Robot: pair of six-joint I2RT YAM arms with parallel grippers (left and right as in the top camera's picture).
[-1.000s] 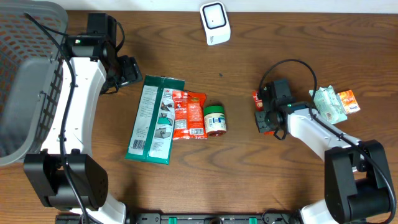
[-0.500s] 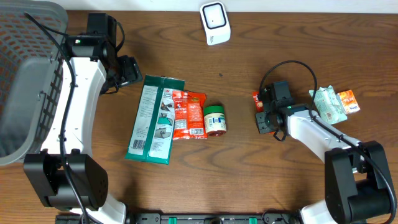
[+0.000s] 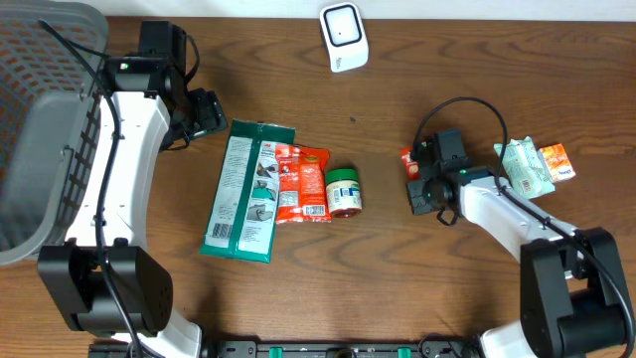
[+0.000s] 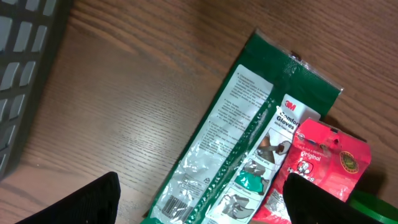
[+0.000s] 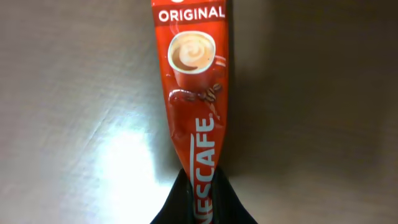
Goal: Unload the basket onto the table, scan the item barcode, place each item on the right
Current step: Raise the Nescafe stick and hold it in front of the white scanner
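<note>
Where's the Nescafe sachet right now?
The coffee sachet is pinched by its end in the right hand, on the right side of the overhead view, between the green-lidded jar and the pale green packet.

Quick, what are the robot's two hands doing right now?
Left gripper: open, holding nothing.
Right gripper: shut on the Nescafe sachet.

Basket [image 3: 35,159] far left, scanner [image 3: 344,37] at back, glove pack [image 3: 246,189], pouch [image 3: 301,184], jar [image 3: 344,191] mid-table, sachet [image 5: 194,106] further right.
</note>
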